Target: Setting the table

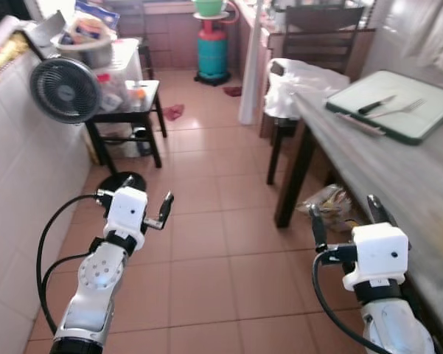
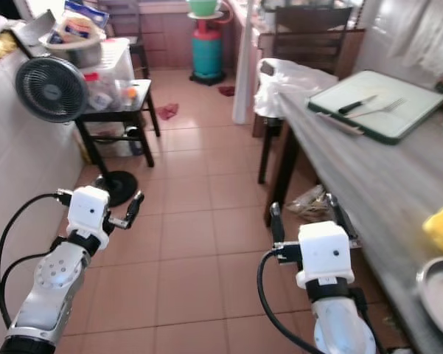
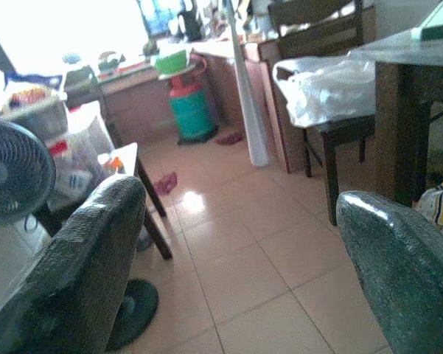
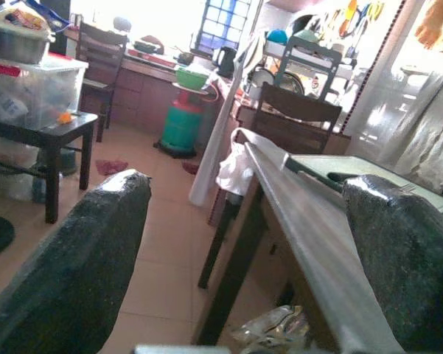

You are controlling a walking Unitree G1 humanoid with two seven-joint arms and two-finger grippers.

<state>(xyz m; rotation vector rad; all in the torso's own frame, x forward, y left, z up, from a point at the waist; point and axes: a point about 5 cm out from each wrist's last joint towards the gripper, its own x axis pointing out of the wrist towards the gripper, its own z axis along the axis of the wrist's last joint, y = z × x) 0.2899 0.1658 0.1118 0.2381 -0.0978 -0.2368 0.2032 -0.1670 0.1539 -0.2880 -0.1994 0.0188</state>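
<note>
A long grey table (image 1: 383, 169) runs along my right side. On its far part lies a white tray with a green rim (image 1: 420, 122) holding a black-handled knife (image 1: 376, 105) and a fork (image 1: 405, 109). Nearer to me on the table are a yellow thing (image 2: 442, 228) and a metal plate (image 2: 438, 291), both cut off by the picture's edge. My right gripper (image 1: 346, 217) is open and empty, held beside the table's near edge. Over the floor to the left, my left gripper (image 1: 147, 195) is also open with nothing in it.
A standing fan (image 1: 64, 90) and a cluttered black side table (image 1: 133, 110) line the tiled wall on the left. A chair with a white plastic bag (image 1: 302, 81) stands at the table's far end. A gas cylinder (image 1: 212, 53) is at the back. A crumpled bag (image 1: 328, 203) lies under the table.
</note>
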